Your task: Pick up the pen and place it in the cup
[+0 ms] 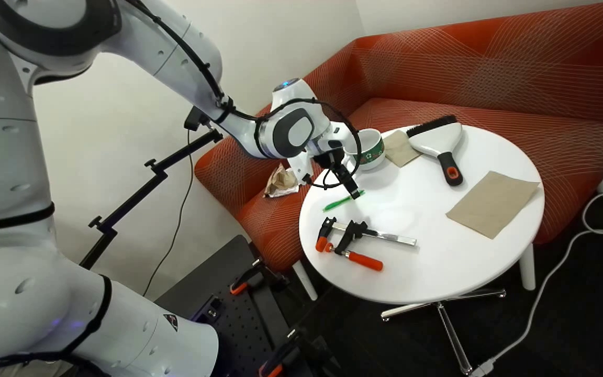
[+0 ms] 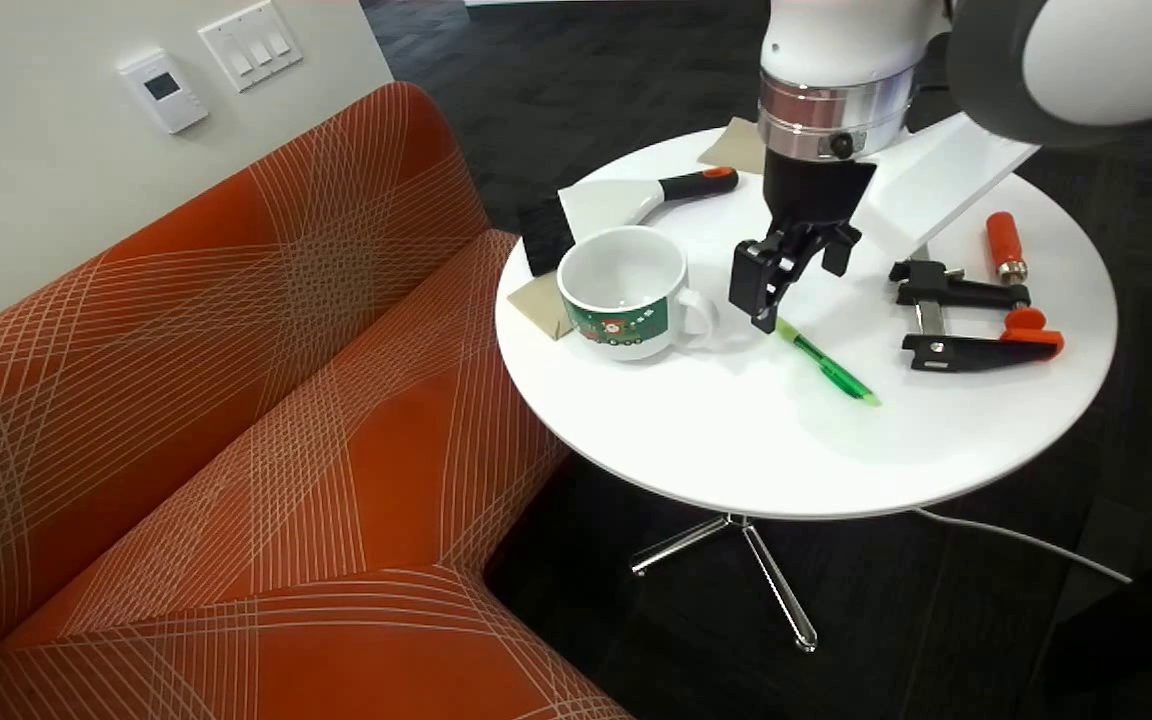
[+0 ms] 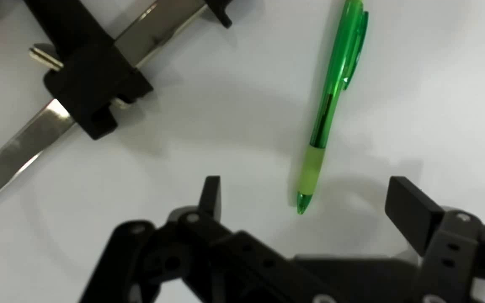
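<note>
A green pen [image 1: 337, 203] lies on the round white table, and it also shows in an exterior view [image 2: 829, 367]. In the wrist view the pen [image 3: 336, 80] runs from the top edge down between the fingers, tip towards the palm. A white mug with a green picture band, the cup [image 1: 372, 149], stands upright near the table's edge, its handle towards the gripper in an exterior view [image 2: 626, 325]. My gripper [image 3: 304, 185] is open and empty, above the tip end of the pen; it shows in both exterior views [image 1: 344, 180] [image 2: 801, 290]. The cup is not clearly seen in the wrist view.
A red-and-black bar clamp [image 1: 364, 259] lies beside the pen, also in the wrist view [image 3: 95, 80]. A white dustpan-like tool with a black handle [image 1: 437, 141] and brown paper sheets [image 1: 494, 203] lie on the table [image 1: 416, 283]. A red sofa [image 2: 266, 440] borders the table.
</note>
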Robot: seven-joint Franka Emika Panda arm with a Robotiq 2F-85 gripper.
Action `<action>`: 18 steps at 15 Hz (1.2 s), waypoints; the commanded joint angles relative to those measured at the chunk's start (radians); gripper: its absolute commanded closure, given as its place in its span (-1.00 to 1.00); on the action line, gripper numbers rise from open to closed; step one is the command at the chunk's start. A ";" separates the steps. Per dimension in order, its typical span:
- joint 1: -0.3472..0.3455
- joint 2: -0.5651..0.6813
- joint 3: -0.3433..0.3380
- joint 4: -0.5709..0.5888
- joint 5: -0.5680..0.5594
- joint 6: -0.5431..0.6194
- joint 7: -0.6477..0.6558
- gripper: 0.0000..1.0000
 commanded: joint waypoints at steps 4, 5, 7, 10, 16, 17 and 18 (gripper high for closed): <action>0.014 0.087 -0.023 0.077 0.038 -0.025 0.015 -1.00; 0.014 0.097 -0.025 0.082 0.042 -0.024 0.016 -0.50; 0.021 0.110 -0.033 0.090 0.047 -0.025 0.019 -0.35; 0.021 0.112 -0.032 0.097 0.058 -0.026 0.020 0.15; 0.023 0.058 -0.032 0.064 0.061 -0.049 0.023 0.99; 0.025 0.041 -0.032 0.051 0.061 -0.056 0.024 1.00; 0.030 0.022 -0.037 0.037 0.058 -0.063 0.028 0.99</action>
